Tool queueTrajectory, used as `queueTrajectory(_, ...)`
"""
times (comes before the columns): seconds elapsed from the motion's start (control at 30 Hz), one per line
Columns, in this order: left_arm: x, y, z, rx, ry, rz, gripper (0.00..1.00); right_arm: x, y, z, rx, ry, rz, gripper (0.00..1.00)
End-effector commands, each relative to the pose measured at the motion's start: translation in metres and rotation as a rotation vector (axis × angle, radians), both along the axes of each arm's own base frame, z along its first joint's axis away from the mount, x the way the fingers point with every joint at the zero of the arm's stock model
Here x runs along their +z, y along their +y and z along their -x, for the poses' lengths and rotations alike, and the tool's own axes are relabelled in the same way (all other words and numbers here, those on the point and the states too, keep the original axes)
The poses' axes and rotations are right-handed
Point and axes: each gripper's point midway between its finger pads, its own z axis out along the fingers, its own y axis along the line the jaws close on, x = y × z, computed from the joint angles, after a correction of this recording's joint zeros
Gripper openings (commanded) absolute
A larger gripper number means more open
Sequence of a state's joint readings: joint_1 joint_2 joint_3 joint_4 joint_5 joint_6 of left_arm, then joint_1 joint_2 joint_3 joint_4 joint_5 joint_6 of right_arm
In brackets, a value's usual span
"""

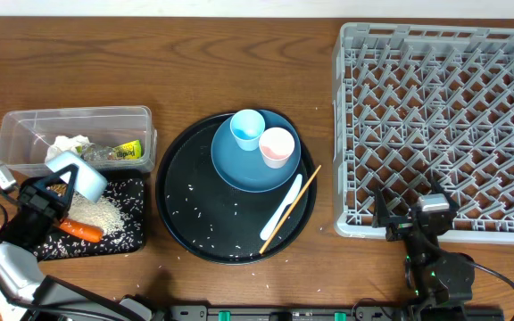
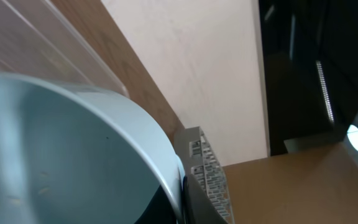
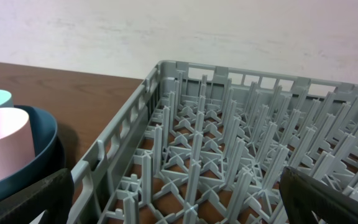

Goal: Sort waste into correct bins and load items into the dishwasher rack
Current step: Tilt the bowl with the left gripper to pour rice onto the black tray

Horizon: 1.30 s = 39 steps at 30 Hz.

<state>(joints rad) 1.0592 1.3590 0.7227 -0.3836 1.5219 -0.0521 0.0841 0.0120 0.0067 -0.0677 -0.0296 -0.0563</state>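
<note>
Two arms, well apart.

Overhead: L gripper (image 1: 59,185) is clamped on the white bowl (image 1: 78,176), which is tipped over the black tray (image 1: 134,236) w/ rice (image 1: 105,212) + carrot (image 1: 80,230). The rack (image 1: 435,125) lies far right of the bowl, across the round tray (image 1: 172,223). R gripper (image 1: 409,216) sits at the rack's near edge, much closer.

L wrist: bowl fills the lower left. Fingertips show at its rim, rack corner shows beyond.

R wrist: fingers wide, empty. Rack pegs are free ahead, w/ pink cup (image 3: 2,146) + plate (image 3: 42,140) to the left.
</note>
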Motion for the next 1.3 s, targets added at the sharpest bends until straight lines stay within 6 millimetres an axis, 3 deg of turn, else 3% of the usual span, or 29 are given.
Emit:
queueTrajectory(0.0, 0.003, 0.003, -0.003, 0.001, -0.016, -0.082, 0.08, -0.001, -0.001, 0.000, -0.001, 0.003, 0.009, 0.99)
queueTrajectory(0.03, -0.008, 0.007, -0.004, 0.037, 0.072, -0.042, 0.07, -0.001, -0.001, 0.000, -0.001, 0.003, 0.009, 0.99)
queueTrajectory(0.13, 0.013, -0.006, -0.002, -0.038, -0.041, 0.022, 0.06, -0.001, -0.001, 0.000, -0.001, 0.003, 0.009, 0.99)
queueTrajectory(0.3, -0.004, -0.001, -0.007, -0.002, 0.045, -0.042, 0.06, -0.001, -0.001, 0.000, -0.001, 0.003, 0.009, 0.99)
queueTrajectory(0.37, 0.014, -0.009, -0.005, -0.056, -0.046, 0.011, 0.06, -0.001, -0.001, 0.000, -0.001, 0.003, 0.009, 0.99)
queueTrajectory(0.43, 0.017, -0.010, -0.007, -0.068, -0.073, -0.036, 0.06, -0.001, -0.001, 0.000, -0.001, 0.003, 0.009, 0.99)
queueTrajectory(1.07, 0.018, -0.014, -0.008, -0.082, -0.088, -0.060, 0.06, -0.001, -0.001, 0.000, -0.001, 0.003, 0.009, 0.99)
queueTrajectory(1.2, 0.017, -0.019, -0.005, -0.077, -0.033, 0.036, 0.06, -0.001, -0.001, 0.000, -0.001, 0.003, 0.009, 0.99)
queueTrajectory(1.27, 0.007, -0.014, -0.007, -0.060, -0.050, -0.119, 0.06, -0.001, -0.001, 0.000, -0.001, 0.003, 0.009, 0.99)
